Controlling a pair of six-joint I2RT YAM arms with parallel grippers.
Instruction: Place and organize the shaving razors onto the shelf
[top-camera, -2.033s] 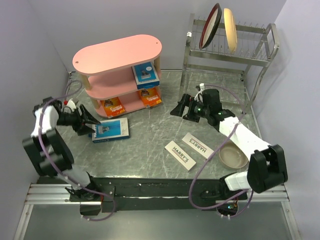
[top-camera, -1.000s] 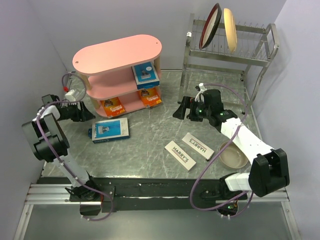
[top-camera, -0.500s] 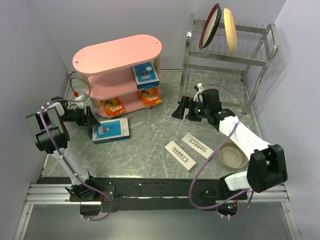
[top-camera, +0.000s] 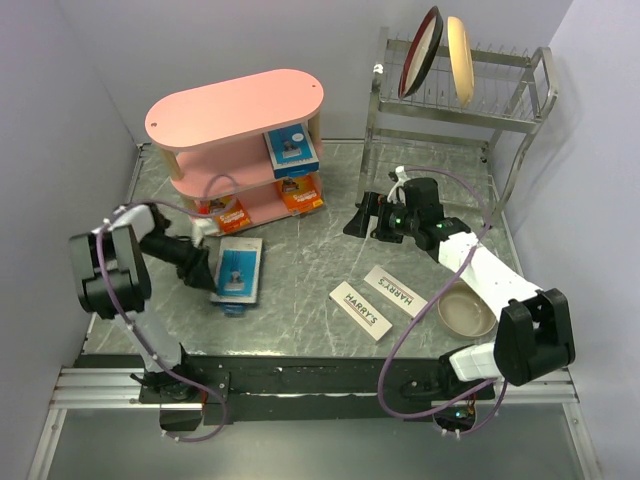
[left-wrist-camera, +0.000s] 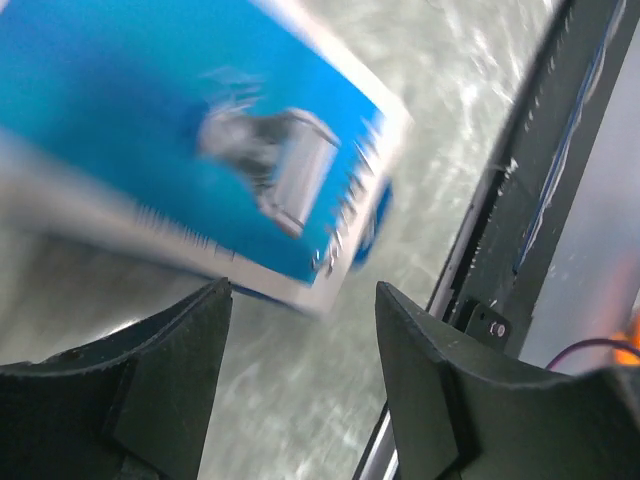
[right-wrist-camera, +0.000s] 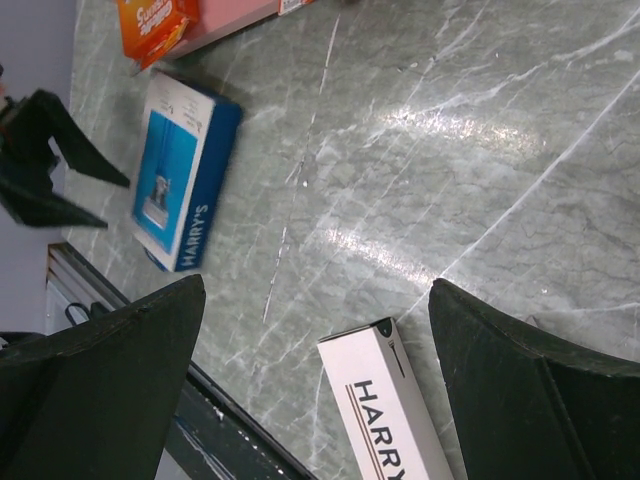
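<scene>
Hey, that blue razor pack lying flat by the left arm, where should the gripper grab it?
Probably across its two long side walls, coming straight down: the blue pack lies flat on the table, so only its thin sides offer opposing faces. The open left gripper sits beside it.

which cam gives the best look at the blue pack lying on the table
Right wrist: the blue pack is whole and sharp there, with its side lettering readable. Top external also shows it whole, but small, next to the left gripper. Left wrist has it very close, but blurred and cut off by the frame edge.
</scene>
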